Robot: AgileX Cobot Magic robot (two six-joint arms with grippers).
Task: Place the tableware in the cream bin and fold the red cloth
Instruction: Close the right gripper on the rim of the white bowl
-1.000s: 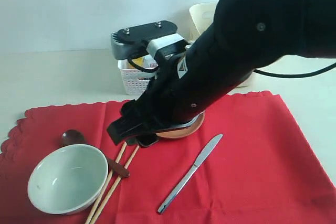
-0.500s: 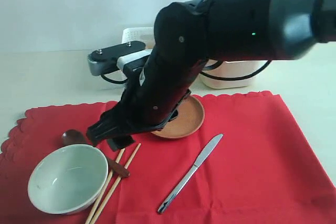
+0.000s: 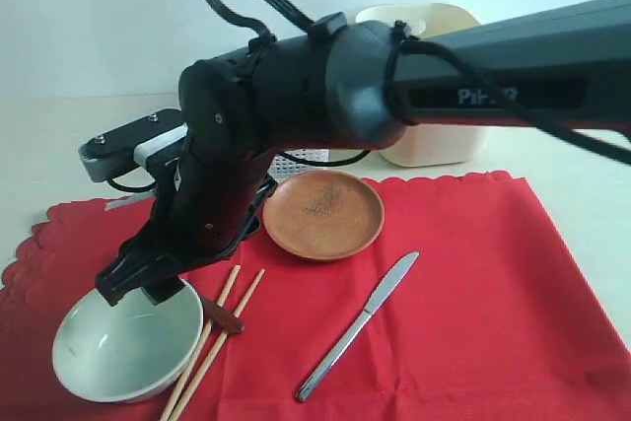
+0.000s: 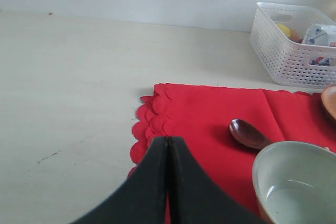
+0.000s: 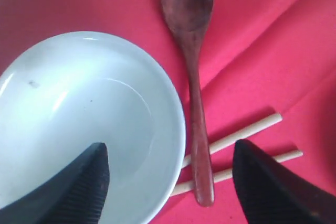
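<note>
Red cloth [image 3: 473, 273] under bowl [image 3: 118, 352], spoon [image 5: 191, 77], chopsticks [image 3: 222, 327]; right hand [image 5: 170, 153] wide over bowl rim, left hand [image 4: 168, 145] closed

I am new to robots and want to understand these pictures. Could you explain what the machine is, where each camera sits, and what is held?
It is a robot with two arms. One picture looks from outside; the other two come from a camera on each wrist. On the table lies a red cloth carrying a bowl, spoon, chopsticks, plate and knife. Behind stand a cream bin and a white basket. The right fingers are open over the bowl's rim; the left fingers are shut. Both hold nothing.
</note>
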